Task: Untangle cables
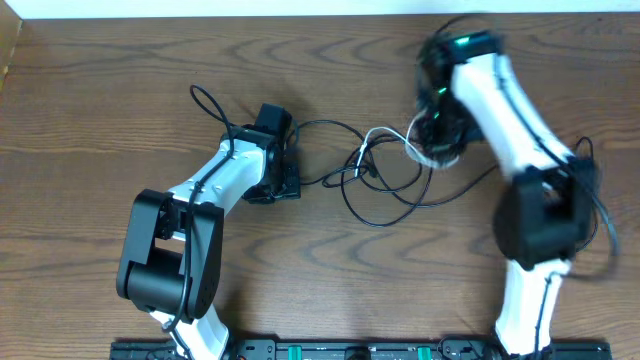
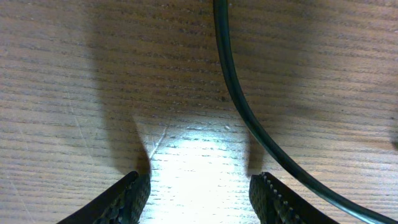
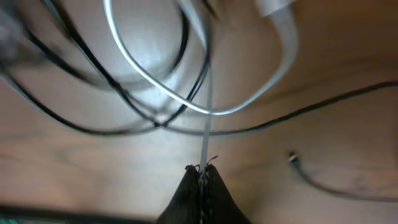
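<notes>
Right wrist: right gripper clamps shut on the white cable; left gripper stands half open over the wooden table.

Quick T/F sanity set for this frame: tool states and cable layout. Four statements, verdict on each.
1. The right tool is shut on the white cable. True.
2. The left tool is clamped on a black cable. False: its jaws stand open, and the cable lies on the table, running past one finger, ungripped.
3. The white cable lies apart from the black cables. False: it crosses them in the tangle.
4. The table has a wood-grain surface. True.
</notes>
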Robot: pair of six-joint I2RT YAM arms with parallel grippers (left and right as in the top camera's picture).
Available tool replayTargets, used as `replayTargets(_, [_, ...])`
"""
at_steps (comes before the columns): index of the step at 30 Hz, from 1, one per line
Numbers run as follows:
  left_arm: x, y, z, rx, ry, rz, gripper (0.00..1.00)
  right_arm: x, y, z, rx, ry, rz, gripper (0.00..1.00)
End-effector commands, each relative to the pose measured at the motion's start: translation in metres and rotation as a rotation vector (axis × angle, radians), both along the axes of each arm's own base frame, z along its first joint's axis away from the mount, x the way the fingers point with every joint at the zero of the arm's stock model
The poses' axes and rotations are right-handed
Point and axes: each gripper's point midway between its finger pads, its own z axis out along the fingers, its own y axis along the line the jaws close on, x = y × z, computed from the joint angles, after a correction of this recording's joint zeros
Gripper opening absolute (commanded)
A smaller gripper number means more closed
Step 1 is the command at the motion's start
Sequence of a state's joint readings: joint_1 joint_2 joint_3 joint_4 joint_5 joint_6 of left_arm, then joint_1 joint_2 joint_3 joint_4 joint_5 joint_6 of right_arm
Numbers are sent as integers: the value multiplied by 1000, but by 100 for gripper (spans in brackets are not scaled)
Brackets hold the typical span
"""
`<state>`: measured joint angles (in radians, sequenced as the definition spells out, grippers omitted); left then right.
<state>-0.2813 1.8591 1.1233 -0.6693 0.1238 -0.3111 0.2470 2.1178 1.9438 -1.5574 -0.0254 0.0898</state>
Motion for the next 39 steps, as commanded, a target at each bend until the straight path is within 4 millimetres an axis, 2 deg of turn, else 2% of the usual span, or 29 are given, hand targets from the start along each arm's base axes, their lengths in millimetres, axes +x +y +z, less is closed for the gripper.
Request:
replayTargets(1, [-3, 6, -7, 26, 20, 9, 57, 23, -23, 88, 52, -326, -118, 1])
replayTargets(6, [-3, 6, -7, 26, 19, 9, 57, 32, -52, 150, 91, -568, -215, 1])
replayTargets(11, [-1, 6, -7, 23, 11, 9, 57, 34, -82, 185, 87, -704, -282, 1])
replayTargets(15, [0, 5, -7, 22, 7, 13, 57, 39, -116, 194, 16, -763, -356, 1])
replayTargets(20, [0, 5, -7, 22, 7, 12, 57, 44, -165, 197, -72, -805, -518, 1])
replayTargets(21, [0, 5, -7, 22, 7, 12, 57, 46, -181, 199, -83, -828, -560, 1])
replayTargets(27, [0, 5, -7, 22, 6, 12, 57, 46, -229, 208, -73, -896, -767, 1])
replayTargets(33, [-1, 5, -7, 17, 11, 12, 57, 46, -223, 204, 50, -866, -731, 1])
replayTargets(34, [-1, 1, -5, -5, 16, 10, 57, 44, -219, 202, 65, -852, -720, 1])
replayTargets(36, [-2, -12, 3, -75, 36, 2, 66, 43, -212, 199, 90, -829, -708, 1])
replayTargets(37, [-1, -19, 9, -116, 41, -3, 67, 42, -208, 198, 99, -822, -702, 1])
replayTargets(39, [3, -41, 24, -238, 41, -15, 68, 43, -203, 197, 107, -816, -687, 1])
